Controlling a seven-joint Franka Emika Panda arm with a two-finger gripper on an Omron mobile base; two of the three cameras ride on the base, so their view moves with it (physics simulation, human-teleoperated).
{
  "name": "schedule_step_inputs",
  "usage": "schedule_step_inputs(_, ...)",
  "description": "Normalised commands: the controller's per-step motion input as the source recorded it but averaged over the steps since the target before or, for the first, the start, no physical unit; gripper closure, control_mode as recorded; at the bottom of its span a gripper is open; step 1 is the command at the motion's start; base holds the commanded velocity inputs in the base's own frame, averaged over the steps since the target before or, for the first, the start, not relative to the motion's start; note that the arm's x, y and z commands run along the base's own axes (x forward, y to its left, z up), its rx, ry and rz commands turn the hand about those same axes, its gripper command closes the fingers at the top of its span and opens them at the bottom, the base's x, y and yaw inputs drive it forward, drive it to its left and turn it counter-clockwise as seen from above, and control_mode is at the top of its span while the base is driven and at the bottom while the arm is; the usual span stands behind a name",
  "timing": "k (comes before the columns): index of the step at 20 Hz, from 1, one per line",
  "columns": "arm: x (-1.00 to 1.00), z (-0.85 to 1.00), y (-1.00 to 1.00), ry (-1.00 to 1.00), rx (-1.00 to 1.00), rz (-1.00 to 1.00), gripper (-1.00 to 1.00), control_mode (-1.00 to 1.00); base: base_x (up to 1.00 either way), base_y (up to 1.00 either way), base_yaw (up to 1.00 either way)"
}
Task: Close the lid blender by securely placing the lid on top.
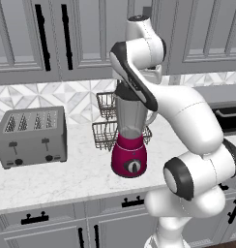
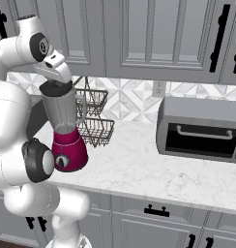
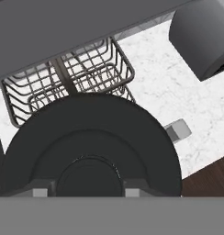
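The blender (image 1: 130, 160) stands on the marble counter, with a magenta-red base (image 2: 69, 153), a black dial and a clear greyish jar (image 2: 62, 112) with a handle. A dark round lid (image 2: 55, 87) lies level across the jar's mouth. My gripper (image 2: 60, 79) comes down on it from directly above. In the hand view the lid (image 3: 93, 137) is very close, and my gripper (image 3: 88, 193) has its grey fingertips (image 3: 40, 193) pressed to either side of the lid's central knob. The jar's handle (image 3: 178, 130) pokes out past the lid's edge.
A grey four-slot toaster (image 1: 31, 136) sits left of the blender. A two-tier wire basket (image 2: 94, 112) stands just behind it. A dark countertop oven (image 2: 201, 130) is at the right. Wall cabinets (image 2: 139, 38) hang close above my hand. The counter's front edge (image 1: 66, 199) runs below.
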Motion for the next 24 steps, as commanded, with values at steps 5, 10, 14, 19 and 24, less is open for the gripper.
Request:
schedule_step_inputs(5,-0.16,-0.16,-0.05,0.05,-0.01,0.00,1.00,-1.00,0.00,0.00,0.00)
schedule_step_inputs(10,0.00,-0.22,0.00,0.03,-0.02,0.00,1.00,-1.00,0.00,0.00,0.00)
schedule_step_inputs(14,-0.08,-0.19,0.00,0.00,-0.01,0.01,1.00,-1.00,0.00,0.00,0.00)
schedule_step_inputs(19,-0.13,-0.41,0.00,0.06,-0.04,0.00,1.00,-1.00,0.00,0.00,0.00)
schedule_step_inputs(24,-0.26,-0.50,0.00,0.04,-0.02,0.00,-1.00,-1.00,0.00,0.00,0.00)
